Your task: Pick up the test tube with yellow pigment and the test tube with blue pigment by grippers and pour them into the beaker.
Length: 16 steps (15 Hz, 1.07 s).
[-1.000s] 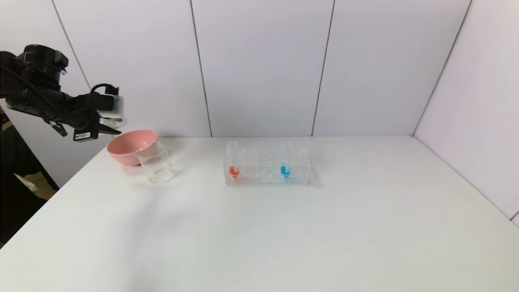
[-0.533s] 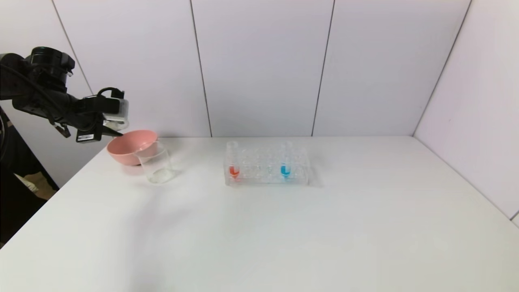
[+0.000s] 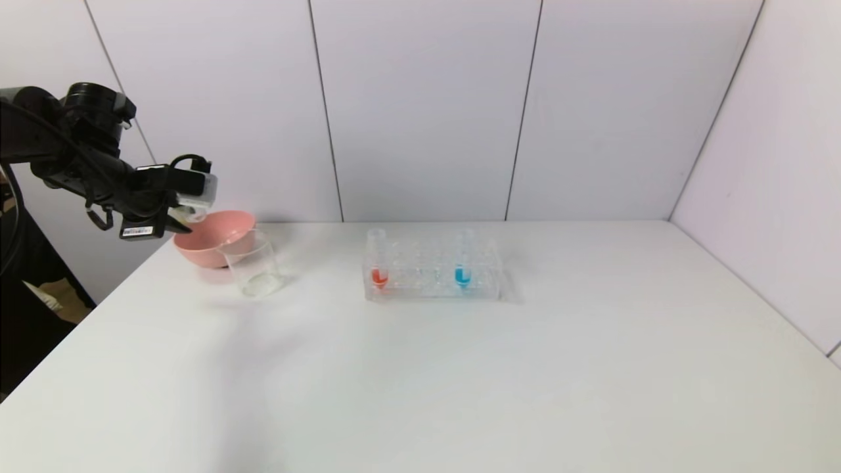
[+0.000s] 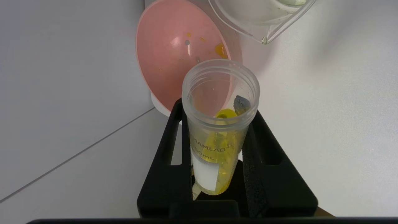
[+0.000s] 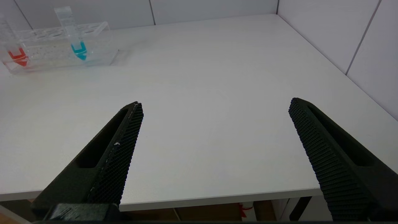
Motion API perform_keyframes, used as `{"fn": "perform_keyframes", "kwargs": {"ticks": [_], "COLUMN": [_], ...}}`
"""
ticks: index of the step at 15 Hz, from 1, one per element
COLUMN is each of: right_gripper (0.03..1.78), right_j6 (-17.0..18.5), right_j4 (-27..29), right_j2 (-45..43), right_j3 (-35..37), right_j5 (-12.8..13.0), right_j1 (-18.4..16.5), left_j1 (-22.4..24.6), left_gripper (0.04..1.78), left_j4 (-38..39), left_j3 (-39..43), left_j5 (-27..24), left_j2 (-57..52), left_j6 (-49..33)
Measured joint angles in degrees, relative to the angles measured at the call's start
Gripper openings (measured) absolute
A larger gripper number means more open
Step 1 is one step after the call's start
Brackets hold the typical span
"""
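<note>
White tabletop [image 3: 460, 368], w/ pale panelled walls [image 3: 420, 105] behind and on the right. You have wide bare surface across the front and right; only the far-left corner is crowded.

Left gripper [image 4: 219, 124] is raised at the table's far-left edge, arm reaching in from the left, angled mostly downward. Its fingers [image 4: 264, 161] are clamped on the test tube with yellow pigment [image 4: 217, 130], one on each side of the tube wall. Tube mouth sticks out past the fingertips; yellow liquid sits in the lower part, back between the fingers.

Just beyond the fingertips lies the pink bowl [image 4: 174, 53], w/ a few yellow-orange drops on its inner wall. Beaker [image 3: 253, 266] stands touching or just beside the bowl, on its near-right side; you cannot tell from the head view if they touch. Beaker looks nearly clear.

Clear rack [image 3: 430, 269] stands mid-table, well apart from the left fingers, to their right. It holds the test tube with blue pigment [image 3: 462, 259] upright toward its right end and a red-liquid tube [image 3: 378, 259] upright at its left end.

Right gripper [image 5: 214, 124] hovers low at the near table edge, fingers [image 5: 124, 137] spread wide, nothing between them. Rack lies well ahead of its fingers, off toward the left one.
</note>
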State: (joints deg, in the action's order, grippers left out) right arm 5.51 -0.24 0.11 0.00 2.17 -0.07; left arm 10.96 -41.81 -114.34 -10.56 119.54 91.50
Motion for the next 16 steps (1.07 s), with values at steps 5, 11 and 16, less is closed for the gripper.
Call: {"fn": "perform_keyframes", "kwargs": {"ticks": [5, 11, 16], "right_gripper": [1.71, 1.71, 1.71], "right_j6": [0.0, 0.0, 0.0], "right_j4": [0.0, 0.0, 0.0], "right_j2": [0.0, 0.0, 0.0], "right_j3": [0.0, 0.0, 0.0], "right_j5": [0.0, 0.0, 0.0], "right_j1": [0.0, 0.0, 0.0], "left_j1": [-0.2, -0.8, -1.6], "left_gripper": [0.47, 0.47, 0.47], "left_j4": [-0.2, -0.1, -0.5], "left_j3": [-0.1, -0.1, -0.1], "left_j5": [1.1, 2.3, 3.5], "left_j2": [-0.2, -0.2, -0.2], "left_j6": [-0.1, -0.2, -2.0]}}
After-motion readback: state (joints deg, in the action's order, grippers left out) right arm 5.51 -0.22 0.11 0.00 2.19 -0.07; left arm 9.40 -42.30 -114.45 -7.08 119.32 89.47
